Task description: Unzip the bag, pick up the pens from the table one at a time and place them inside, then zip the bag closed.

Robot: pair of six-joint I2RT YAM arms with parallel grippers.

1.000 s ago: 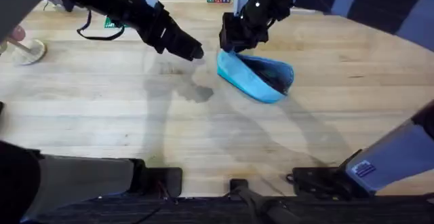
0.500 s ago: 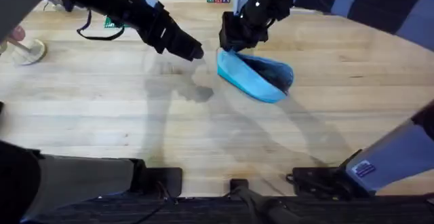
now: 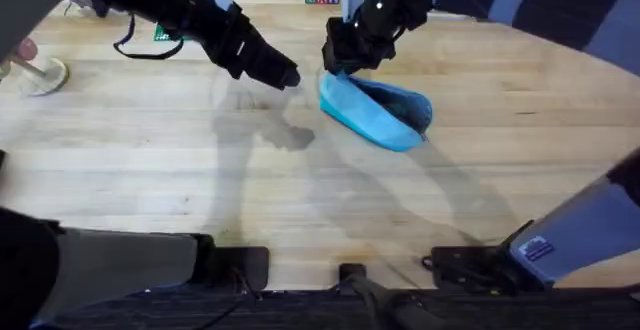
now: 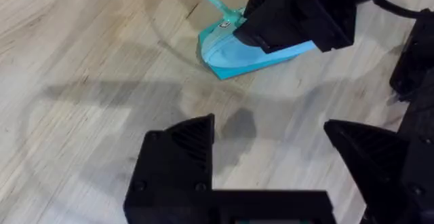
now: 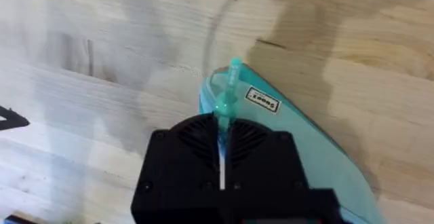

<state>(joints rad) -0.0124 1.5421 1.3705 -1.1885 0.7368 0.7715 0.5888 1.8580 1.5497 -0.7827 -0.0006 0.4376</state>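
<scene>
You've got the bag (image 3: pixel 380 112) lying slantwise on the table (image 3: pixel 300 200), just right of centre in the upper part of the overhead frame, its mouth gaping dark toward the right end. Your right gripper (image 3: pixel 345 58) sits on the bag's upper-left end, fingers pinched together on the pull tab (image 5: pixel 227 88), which pokes up past the fingertips in the right wrist view. Your left gripper (image 3: pixel 283 75) hangs just left of that same end, fingers apart and holding nothing; the left wrist view shows bare wood between them. Below the bag, the whole middle and lower tabletop is open planking. A pale round object (image 3: pixel 42 75) sits at the far left edge.
</scene>
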